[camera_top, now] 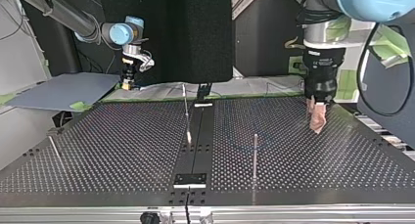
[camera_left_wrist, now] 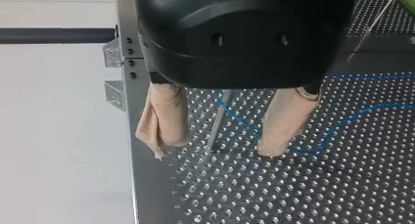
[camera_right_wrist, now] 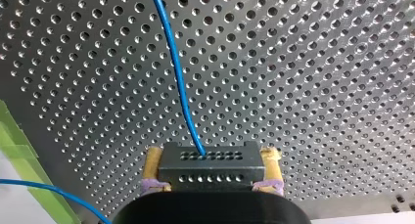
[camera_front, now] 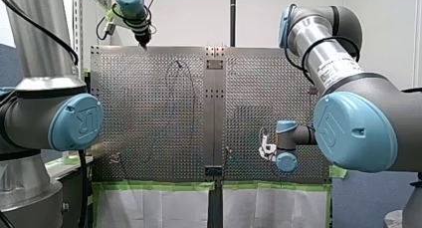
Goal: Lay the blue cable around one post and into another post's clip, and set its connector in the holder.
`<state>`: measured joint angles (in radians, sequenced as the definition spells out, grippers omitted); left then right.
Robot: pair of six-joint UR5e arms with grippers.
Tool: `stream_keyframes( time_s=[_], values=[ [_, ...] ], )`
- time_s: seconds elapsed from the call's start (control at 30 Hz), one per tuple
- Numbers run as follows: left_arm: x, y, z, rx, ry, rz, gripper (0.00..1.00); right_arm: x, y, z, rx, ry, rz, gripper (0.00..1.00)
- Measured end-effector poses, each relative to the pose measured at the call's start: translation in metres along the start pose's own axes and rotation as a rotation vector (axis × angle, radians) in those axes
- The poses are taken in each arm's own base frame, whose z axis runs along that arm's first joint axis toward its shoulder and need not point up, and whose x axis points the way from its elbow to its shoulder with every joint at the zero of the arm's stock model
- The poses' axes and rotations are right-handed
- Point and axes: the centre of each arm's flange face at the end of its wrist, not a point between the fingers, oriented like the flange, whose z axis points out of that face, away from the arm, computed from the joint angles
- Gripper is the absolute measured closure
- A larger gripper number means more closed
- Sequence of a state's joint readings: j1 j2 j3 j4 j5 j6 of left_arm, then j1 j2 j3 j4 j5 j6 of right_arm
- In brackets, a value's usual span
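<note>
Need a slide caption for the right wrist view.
Right end effector grips the black connector, blue cable trailing across the perforated table.

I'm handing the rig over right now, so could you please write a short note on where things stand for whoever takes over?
Left gripper: fingers open, held up off to the side of a post; the blue cable runs past that post.
Right gripper: shut on the connector, over the table, with the cable trailing from it.
Done: connector is in hand and the cable lies at the post.
Left: complete the turn round the post, press the cable into another post's clip, seat the connector in its holder.
</note>
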<state>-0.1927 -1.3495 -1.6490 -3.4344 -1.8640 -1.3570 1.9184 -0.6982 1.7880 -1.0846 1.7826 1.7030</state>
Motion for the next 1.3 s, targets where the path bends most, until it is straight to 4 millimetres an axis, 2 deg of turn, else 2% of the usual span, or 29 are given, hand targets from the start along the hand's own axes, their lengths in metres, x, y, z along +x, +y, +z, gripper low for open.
stream_keyframes(
  time_s=[1.3],
  values=[
    [-0.003,-0.0001,-0.0014,0.0,-0.022,0.016,0.0,-0.0004,-0.0003,-0.0002,0.001,-0.001,0.0,1.0]
  ],
)
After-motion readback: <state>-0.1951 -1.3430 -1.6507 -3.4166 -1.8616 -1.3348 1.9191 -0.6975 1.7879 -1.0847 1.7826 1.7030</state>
